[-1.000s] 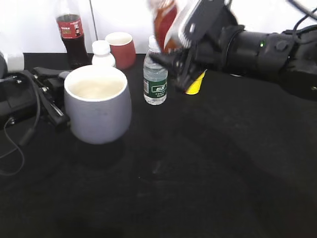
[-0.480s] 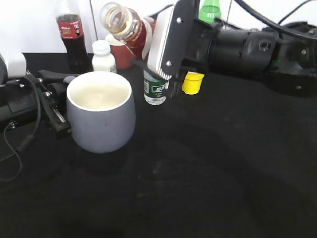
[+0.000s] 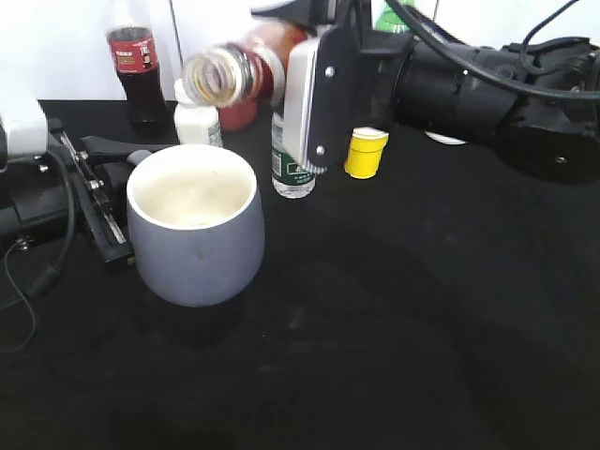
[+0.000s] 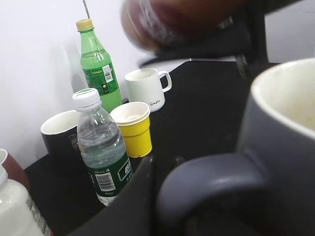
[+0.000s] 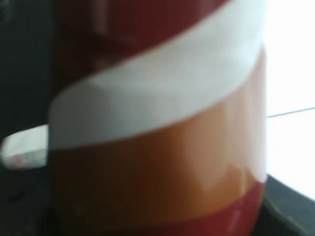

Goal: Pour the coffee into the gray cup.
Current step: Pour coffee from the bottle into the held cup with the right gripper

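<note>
The gray cup (image 3: 195,246) is held up above the black table at the left, with a pale inside. My left gripper (image 3: 101,208) is shut on its handle, which fills the left wrist view (image 4: 206,184) beside one dark finger. My right gripper (image 3: 314,94) is shut on the coffee bottle (image 3: 230,73), a clear bottle with a red and white label and brown liquid. The bottle is tipped on its side, its open mouth just above the cup's far rim. It fills the right wrist view (image 5: 157,147) and hides the fingers there. No stream of coffee shows.
Behind the cup stand a cola bottle (image 3: 134,61), a white capped bottle (image 3: 197,120), a red cup (image 3: 240,113), a small water bottle (image 3: 292,167) and a yellow cup (image 3: 365,153). A green bottle (image 4: 98,64), a white mug (image 4: 145,88) and a black mug (image 4: 59,135) stand further back.
My right gripper swung the coffee bottle left and tipped it from upright to lying sideways, with its mouth over the cup. The gray cup and left gripper shifted slightly right.
</note>
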You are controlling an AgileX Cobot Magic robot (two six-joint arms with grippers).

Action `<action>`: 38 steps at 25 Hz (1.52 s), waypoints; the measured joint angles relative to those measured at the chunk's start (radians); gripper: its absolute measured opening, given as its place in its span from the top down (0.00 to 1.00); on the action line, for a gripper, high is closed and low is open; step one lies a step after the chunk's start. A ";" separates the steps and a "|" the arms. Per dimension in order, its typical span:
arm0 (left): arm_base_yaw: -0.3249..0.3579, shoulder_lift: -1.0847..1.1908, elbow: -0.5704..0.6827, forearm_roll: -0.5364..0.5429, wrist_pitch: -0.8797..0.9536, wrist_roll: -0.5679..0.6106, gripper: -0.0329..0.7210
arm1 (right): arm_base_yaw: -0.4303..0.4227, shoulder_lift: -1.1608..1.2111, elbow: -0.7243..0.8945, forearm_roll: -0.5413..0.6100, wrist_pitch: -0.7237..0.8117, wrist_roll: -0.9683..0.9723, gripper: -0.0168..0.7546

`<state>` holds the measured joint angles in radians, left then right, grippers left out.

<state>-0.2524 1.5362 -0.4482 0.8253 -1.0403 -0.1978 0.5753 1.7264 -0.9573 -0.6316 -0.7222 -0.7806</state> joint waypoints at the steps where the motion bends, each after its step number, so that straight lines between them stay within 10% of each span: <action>1: 0.000 0.000 0.000 0.000 -0.001 -0.001 0.88 | 0.000 0.000 0.000 0.012 -0.007 -0.022 0.31; 38: 0.000 0.000 0.000 0.012 -0.030 -0.012 0.88 | 0.000 0.000 -0.001 0.119 -0.013 -0.419 0.31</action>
<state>-0.2524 1.5362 -0.4482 0.8369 -1.0704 -0.2093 0.5753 1.7264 -0.9582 -0.5130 -0.7352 -1.1996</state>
